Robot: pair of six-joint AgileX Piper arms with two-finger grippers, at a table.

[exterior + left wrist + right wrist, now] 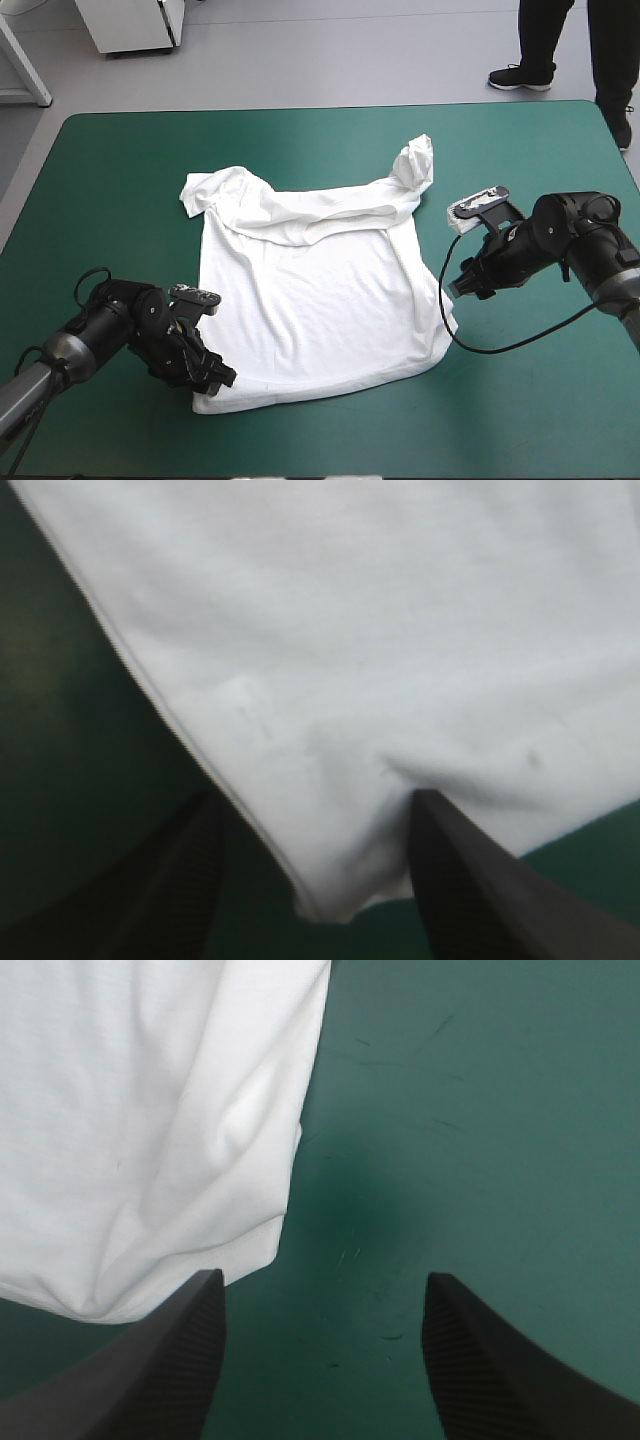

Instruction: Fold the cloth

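A white T-shirt [310, 290] lies spread on a table [120, 150] with a teal-green cover, a little toward the middle and near side. Its lower body is mostly flat. The far part is folded back over itself in soft ridges, so the neck opening cannot be made out. The far-right sleeve [415, 160] is bunched into a raised twist.

The left pincer [215, 378] sits low at the near-left corner of the T-shirt. From above, its tips are masked by its own black body. The left wrist view shows it released: the two black fingers [470, 880] stand well apart, with the hemmed corner of the cloth lying between them. One finger meets the cloth at a shadowed crease. Whether it is on or under the fabric cannot be told. The rest of the T-shirt runs out of that view as a white field.

The right pincer [463, 283] hovers beside the right edge of the T-shirt, about halfway down that side. It too is released, its black fingers [480, 1360] wide apart over bare teal-green cover. A rounded corner of the cloth lies just beside one finger; contact there is hard to judge.
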